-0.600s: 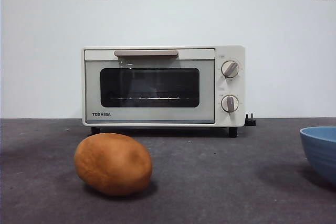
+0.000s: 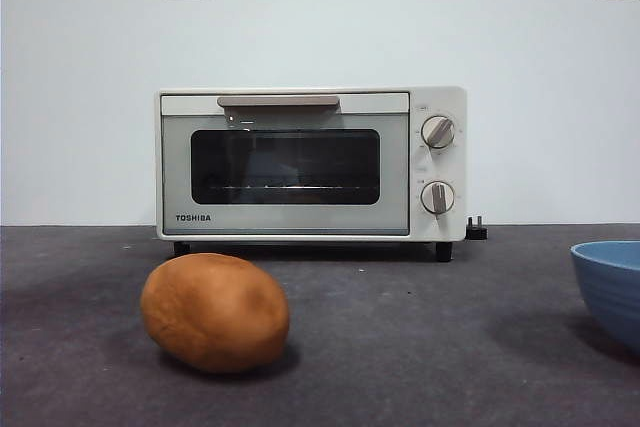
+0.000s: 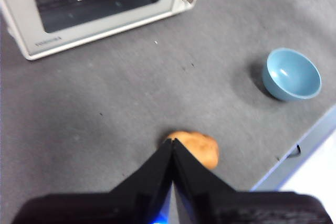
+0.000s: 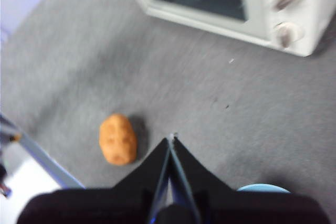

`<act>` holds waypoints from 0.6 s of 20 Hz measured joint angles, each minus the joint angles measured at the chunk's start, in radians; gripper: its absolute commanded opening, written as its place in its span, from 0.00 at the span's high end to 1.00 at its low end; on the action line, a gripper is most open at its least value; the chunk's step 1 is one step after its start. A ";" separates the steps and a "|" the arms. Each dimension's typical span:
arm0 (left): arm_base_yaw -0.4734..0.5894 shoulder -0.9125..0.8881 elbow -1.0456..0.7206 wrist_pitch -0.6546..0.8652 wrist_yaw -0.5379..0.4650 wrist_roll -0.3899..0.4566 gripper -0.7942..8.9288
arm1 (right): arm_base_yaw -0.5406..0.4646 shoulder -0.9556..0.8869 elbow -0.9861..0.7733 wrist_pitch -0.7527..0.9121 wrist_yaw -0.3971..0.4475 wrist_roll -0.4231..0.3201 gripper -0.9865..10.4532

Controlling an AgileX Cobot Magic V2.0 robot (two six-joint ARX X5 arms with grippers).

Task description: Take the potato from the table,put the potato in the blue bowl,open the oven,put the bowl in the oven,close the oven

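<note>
Nothing has moved in the front view: potato (image 2: 215, 312) on the table (image 2: 400, 347), blue bowl (image 2: 610, 287) apart, Toshiba oven (image 2: 310, 164) closed; every step remains. Left wrist view: left gripper (image 3: 172, 142), jaws closed and empty, hovers above the potato. Right wrist view: right gripper (image 4: 170, 140), jaws closed and empty, hovers above the bowl.

Cut off, covered or blurred

Front view: the bowl (image 2: 608, 289) is cut by the frame's right edge, only its left part showing beside the oven (image 2: 311, 163). Left wrist view: the left end effector (image 3: 172, 148) covers part of the potato (image 3: 198, 148), and the oven's top is cropped. Right wrist view: the picture is blurred; the right end effector (image 4: 170, 141) hides most of the bowl (image 4: 262, 188), leaving a thin sliver of rim, and the oven (image 4: 236, 3) is cropped.
</note>
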 measured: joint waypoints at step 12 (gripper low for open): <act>-0.044 0.015 0.000 -0.112 0.048 0.031 0.92 | 0.530 0.307 0.000 0.158 0.234 0.045 0.50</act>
